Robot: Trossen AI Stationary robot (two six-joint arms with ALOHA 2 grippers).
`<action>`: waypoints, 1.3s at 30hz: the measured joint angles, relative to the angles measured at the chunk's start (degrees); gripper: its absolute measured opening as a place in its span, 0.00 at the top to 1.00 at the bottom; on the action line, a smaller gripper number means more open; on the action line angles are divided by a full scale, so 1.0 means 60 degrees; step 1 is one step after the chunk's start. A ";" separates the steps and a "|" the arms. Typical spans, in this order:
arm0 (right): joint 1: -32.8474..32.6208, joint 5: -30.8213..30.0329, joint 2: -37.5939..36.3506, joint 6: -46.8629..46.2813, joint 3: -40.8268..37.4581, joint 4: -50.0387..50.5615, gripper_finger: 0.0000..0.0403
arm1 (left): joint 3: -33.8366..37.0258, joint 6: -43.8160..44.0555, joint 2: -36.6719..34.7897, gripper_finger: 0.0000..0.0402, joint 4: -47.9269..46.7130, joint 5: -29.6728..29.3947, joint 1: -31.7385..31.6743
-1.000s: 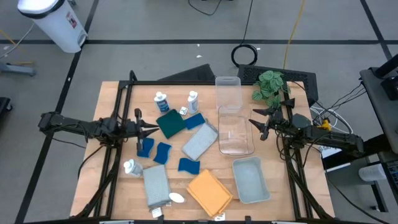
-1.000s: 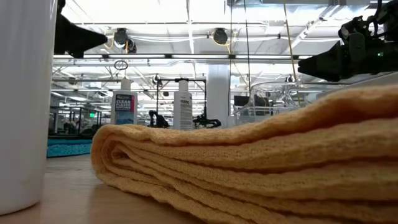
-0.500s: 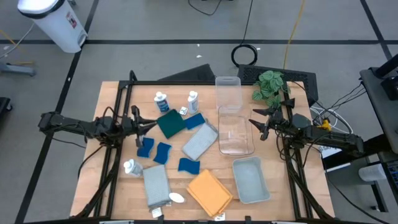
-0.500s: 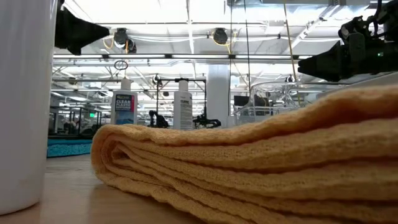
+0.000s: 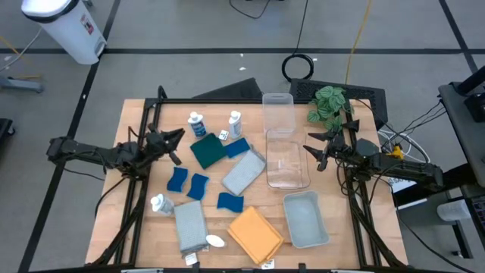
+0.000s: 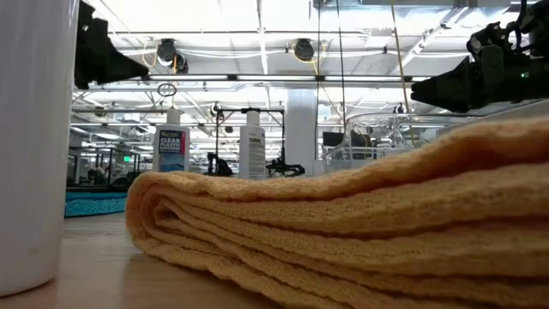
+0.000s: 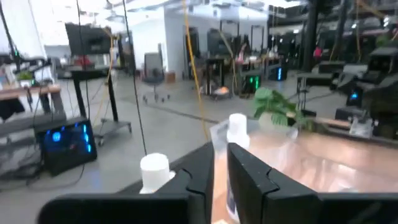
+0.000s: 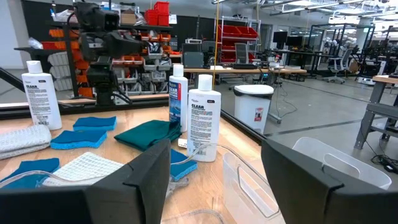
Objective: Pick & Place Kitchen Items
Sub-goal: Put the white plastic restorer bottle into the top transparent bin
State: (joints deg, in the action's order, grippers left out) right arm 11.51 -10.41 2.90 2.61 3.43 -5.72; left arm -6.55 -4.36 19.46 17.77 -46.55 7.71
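High view, table inventory: two white bottles (image 5: 197, 123) with blue labels stand upright near the far edge, a third white bottle (image 5: 160, 204) stands toward the near-left; a dark teal-green cloth (image 5: 208, 152) lies just in front of the far pair; four blue sponges (image 5: 178, 180) lie scattered around the table's middle; a grey cloth (image 5: 244, 174) sits just beside the clear plastic bin (image 5: 288, 159), a second grey cloth (image 5: 190, 227) and an orange cloth (image 5: 255, 233) lie at the near edge. None of the items is in the bin or in the pale grey-blue tray (image 5: 306, 219), so by these positions the task looks barely begun. Left gripper (image 5: 173, 139): raised above the table's left side, angled toward the far bottles, fingers nearly closed with only a thin slit between them in the left wrist view, empty. Right gripper (image 5: 317, 148): parked at the bin's right edge, fingers partly open, empty. A green plant (image 5: 329, 102) stands at the far-right corner. Risks, as judged: the far bottles are tall, narrow and close together, so a low sweep or an off-centre approach by the left gripper could topple one onto the teal cloth; fingers this narrow would have to spread before closing on a bottle, otherwise they push it over.
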 joint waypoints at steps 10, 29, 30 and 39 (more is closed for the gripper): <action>0.0000 0.0000 0.0000 0.0000 0.0000 0.0000 0.43 | 0.0000 0.2327 0.0000 0.44 -0.2716 0.1024 -0.1775; 0.0002 0.0003 0.0000 0.0000 0.0002 0.0000 0.43 | 0.0363 0.1640 0.3121 0.29 -0.1001 0.4549 -0.5588; 0.0000 0.0001 0.0000 0.0000 0.0000 0.0000 0.43 | 0.0540 0.1539 0.3343 0.30 -0.0301 0.4966 -0.5748; 0.0003 0.0000 -0.0002 0.0000 0.0002 0.0003 0.43 | 0.0943 0.1312 0.4762 0.31 0.1570 0.6165 -0.6745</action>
State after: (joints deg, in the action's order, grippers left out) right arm 11.53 -10.41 2.88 2.61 3.44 -5.70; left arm -0.89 3.52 48.04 27.19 -9.56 -32.76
